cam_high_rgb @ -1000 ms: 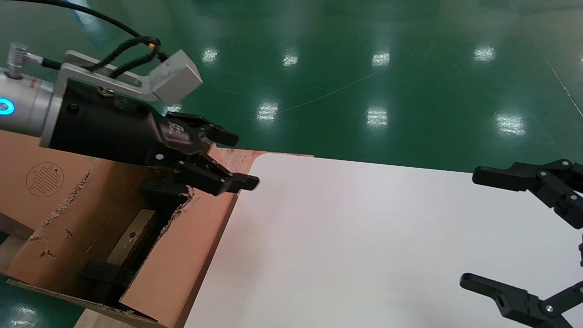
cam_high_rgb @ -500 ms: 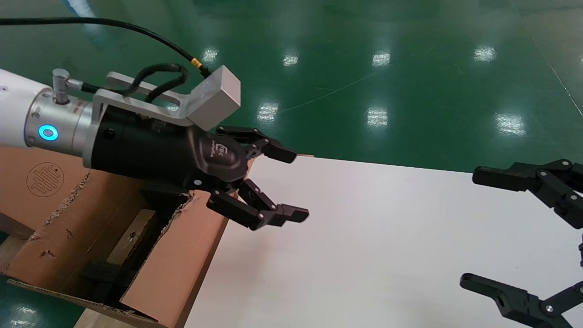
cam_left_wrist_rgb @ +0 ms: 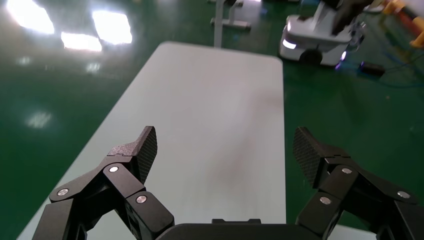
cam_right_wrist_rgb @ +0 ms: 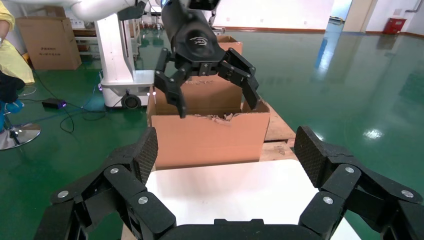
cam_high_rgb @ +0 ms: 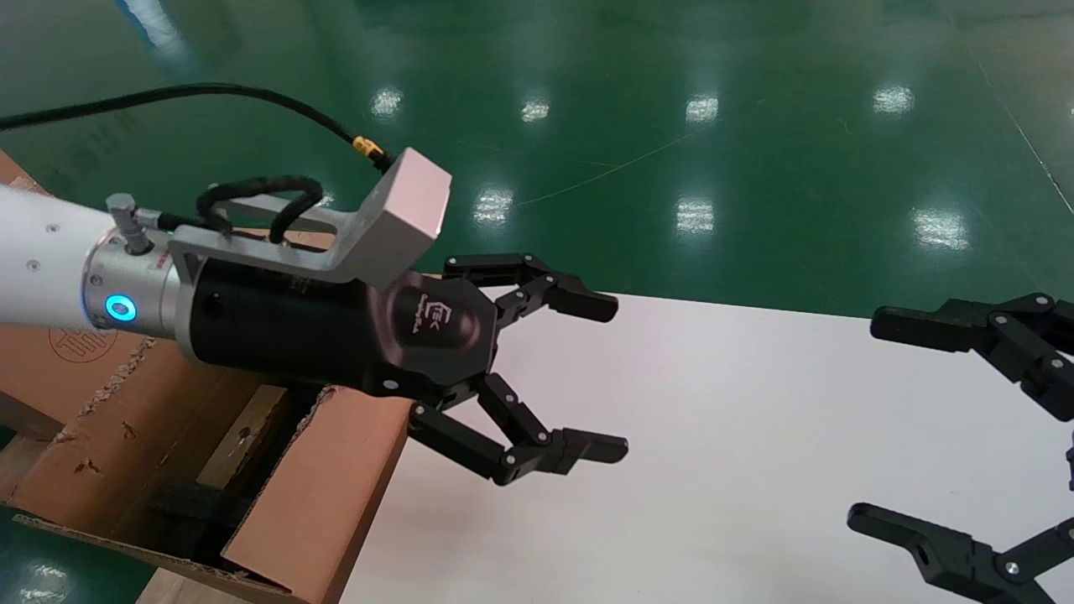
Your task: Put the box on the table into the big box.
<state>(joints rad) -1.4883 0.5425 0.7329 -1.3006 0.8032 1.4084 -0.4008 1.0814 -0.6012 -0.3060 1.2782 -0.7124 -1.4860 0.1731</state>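
The big box [cam_high_rgb: 319,486] is a brown carton with torn edges, standing off the left end of the white table [cam_high_rgb: 713,419]. The small tan box [cam_high_rgb: 243,440] lies inside it between black straps, partly hidden by my left arm. My left gripper [cam_high_rgb: 608,377] is open and empty, above the table's left end, just right of the carton. The left wrist view shows its jaws [cam_left_wrist_rgb: 224,145] wide apart over the bare table [cam_left_wrist_rgb: 215,90]. My right gripper [cam_high_rgb: 873,419] is open and empty over the table's right end. The right wrist view shows the carton [cam_right_wrist_rgb: 210,137] and my left gripper [cam_right_wrist_rgb: 217,105] above it.
A wooden pallet [cam_right_wrist_rgb: 280,132] lies under the carton. Shiny green floor surrounds the table. A white robot base [cam_right_wrist_rgb: 125,85] and another carton [cam_right_wrist_rgb: 47,42] stand beyond the carton. A mobile base [cam_left_wrist_rgb: 320,40] sits past the table's far end.
My left gripper has moved right, from over the big box's opening out above the table, and its jaws have stayed wide open. The right arm has not moved.
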